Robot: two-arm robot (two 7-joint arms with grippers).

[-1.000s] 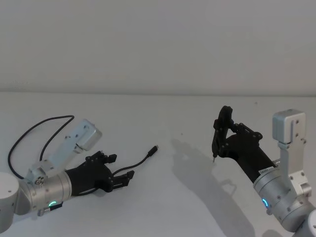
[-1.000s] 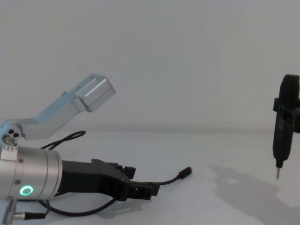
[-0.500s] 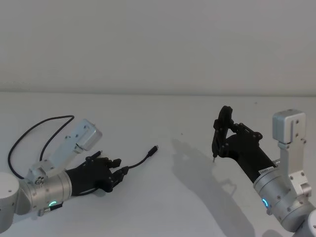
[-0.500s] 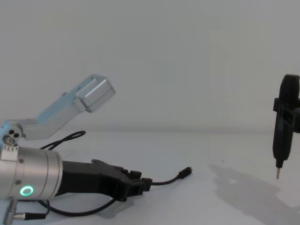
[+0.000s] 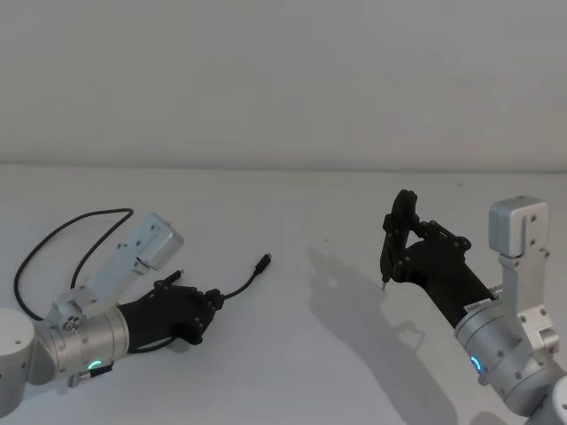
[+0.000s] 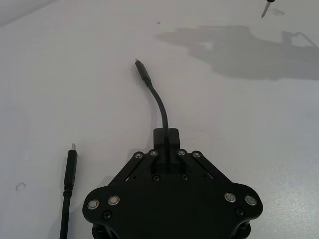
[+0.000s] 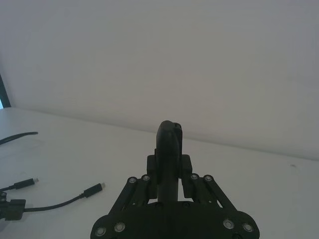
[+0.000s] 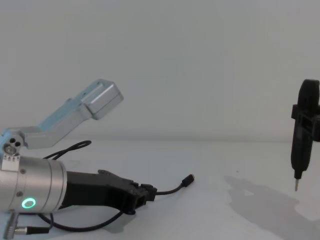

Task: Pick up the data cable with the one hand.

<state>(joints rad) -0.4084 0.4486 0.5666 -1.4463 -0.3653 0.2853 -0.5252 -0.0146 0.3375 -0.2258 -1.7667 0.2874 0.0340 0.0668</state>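
Item 1: left gripper (image 6: 166, 135), low over the white table (image 5: 292, 363). Jaws pressed together, pinching the data cable (image 6: 160, 107) near 1 end. A short free length curves ahead of the jaws to its plug; the rest trails behind them.
Item 2: right gripper (image 7: 169, 168), raised, well apart. Jaws clamped around a black pointed tool (image 8: 301, 135).

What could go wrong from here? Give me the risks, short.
1. The left gripper is shut on the thin data cable just at its fingertips; the cable may slip out on lifting.
2. Its long loop lies on the table beside the left arm and could snag there.
The right gripper, clamping a pointed tool, is parked far right.
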